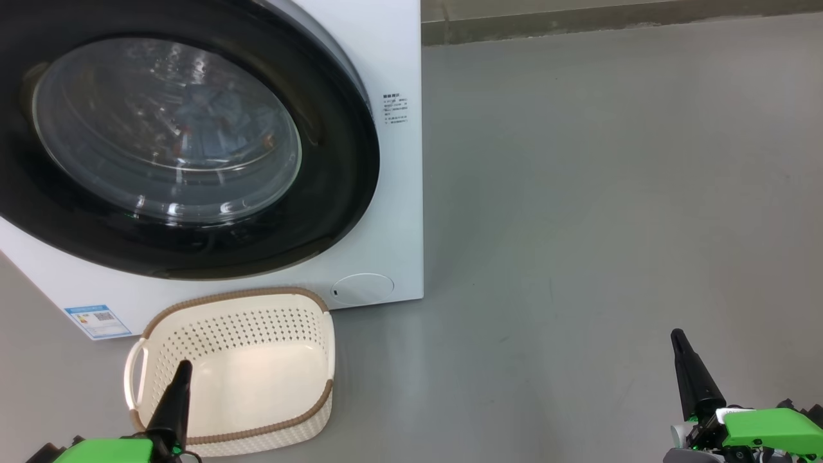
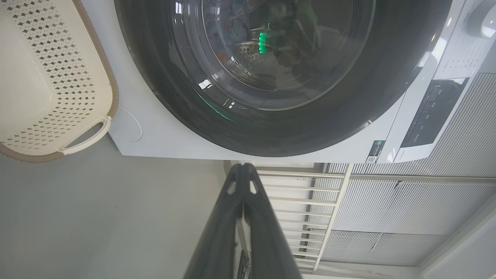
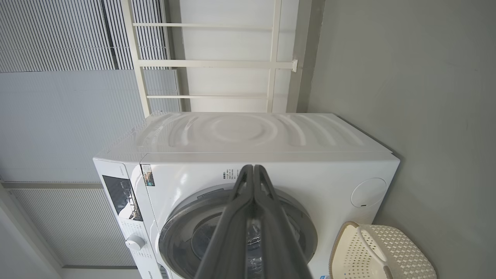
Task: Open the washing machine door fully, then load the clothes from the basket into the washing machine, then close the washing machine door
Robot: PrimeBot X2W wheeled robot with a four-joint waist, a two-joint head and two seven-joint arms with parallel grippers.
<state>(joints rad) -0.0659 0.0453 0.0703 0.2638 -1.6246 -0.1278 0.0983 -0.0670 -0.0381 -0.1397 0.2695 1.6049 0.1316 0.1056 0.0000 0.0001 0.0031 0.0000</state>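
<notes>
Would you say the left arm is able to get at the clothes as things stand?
Probably not: the clothes lie behind the glass of the washing machine door, which looks shut, so the left arm's fingers would meet it first.

floor [image 1: 578,193]: grey, smooth | on it: washing machine [image 1: 386,212]; basket [image 1: 257,334] just before it

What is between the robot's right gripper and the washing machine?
Bare grey floor lies between the right gripper and the washing machine, as the head view shows.

The basket [image 1: 257,321] on the floor [image 1: 578,193] before the washing machine [image 1: 398,193]; clothes [image 1: 212,122] inside, behind its door [image 1: 341,161].
</notes>
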